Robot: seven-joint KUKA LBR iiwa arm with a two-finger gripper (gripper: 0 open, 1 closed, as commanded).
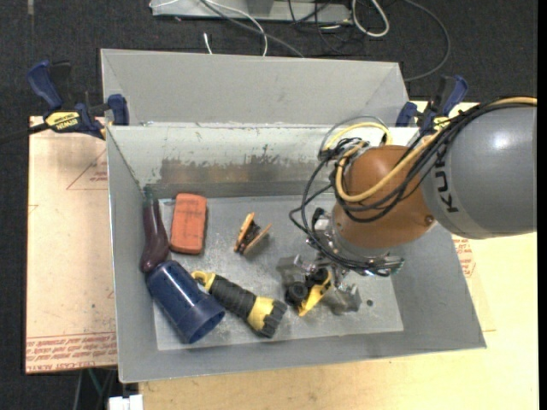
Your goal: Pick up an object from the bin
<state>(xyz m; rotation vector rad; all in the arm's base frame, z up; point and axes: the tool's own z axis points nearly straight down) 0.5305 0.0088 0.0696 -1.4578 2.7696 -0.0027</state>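
Grey metal bin [256,101] on light wooden boards | claw [323,287] low over small yellow-and-black piece [309,301] | opening: cannot tell | blue cup [184,304] well left

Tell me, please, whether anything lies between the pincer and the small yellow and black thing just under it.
Nothing visible does. The pincer hangs right over the small yellow and black thing on the bin floor; the nearest neighbour, a black and yellow tool, lies apart toward the view's left.
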